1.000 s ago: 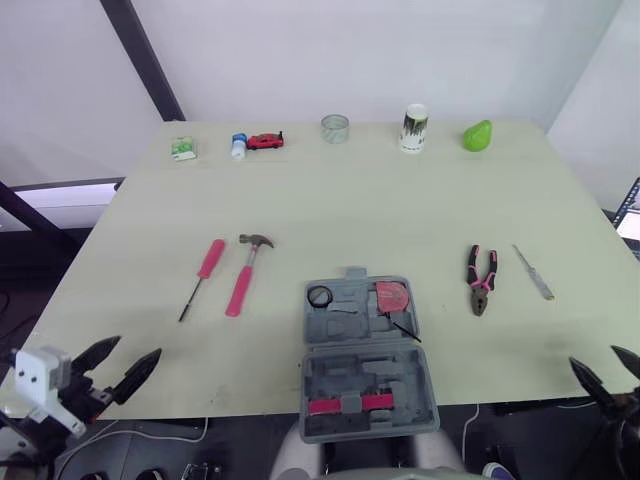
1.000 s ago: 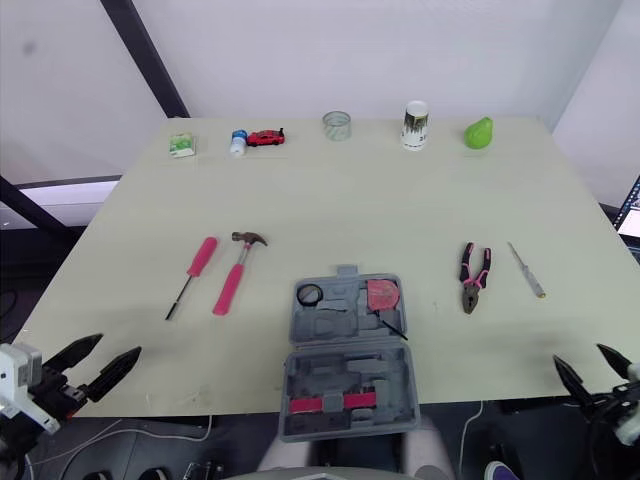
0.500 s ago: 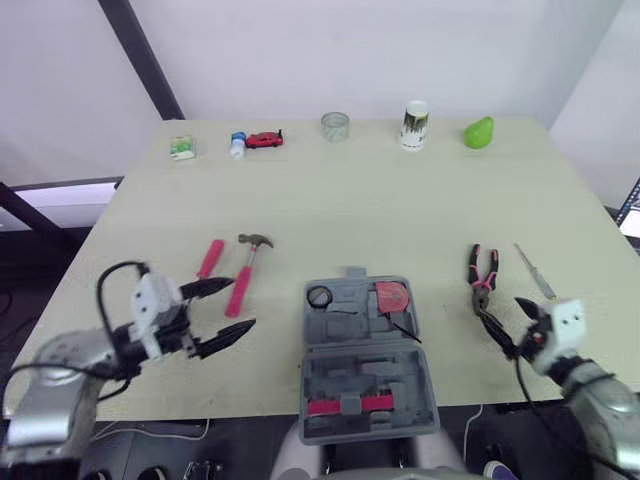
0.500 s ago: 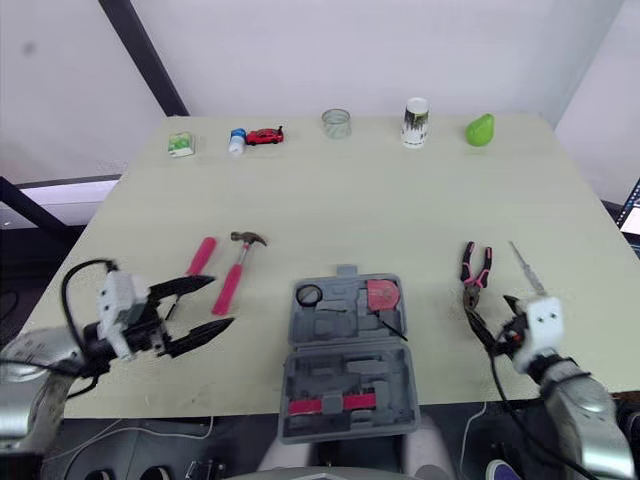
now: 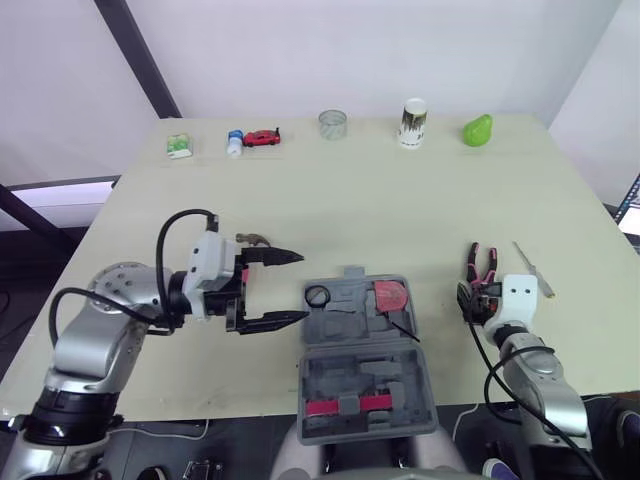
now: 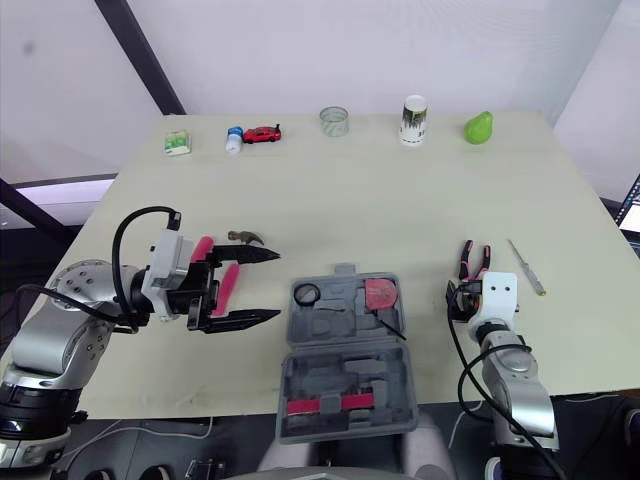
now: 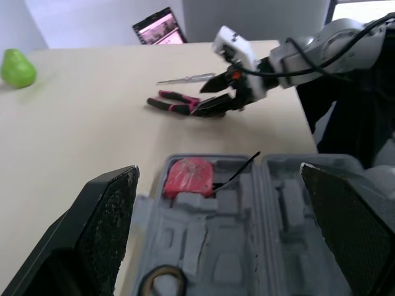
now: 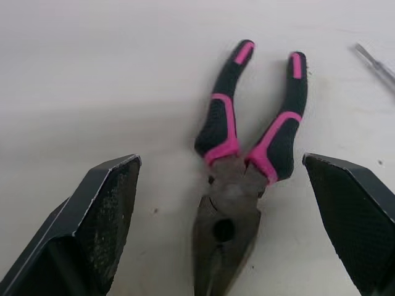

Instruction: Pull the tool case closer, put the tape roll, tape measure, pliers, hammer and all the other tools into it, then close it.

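The grey tool case lies open at the table's front edge, holding a small black ring and a red tape measure. My left gripper hangs open just left of the case, above the pink-handled hammer and the pink screwdriver, which it partly hides. The pink-and-black pliers lie right of the case. My right gripper stands open at their jaw end, one finger on each side. A thin metal tool lies beyond the pliers.
Along the back edge stand a green box, a small bottle, a red toy car, a clear roll, a white cup and a green pear. The case's near half overhangs the table front.
Both arms moved in from the front corners over the table. The left gripper moved right to the case's side; the right gripper moved in to the pliers. The tools lie unmoved.
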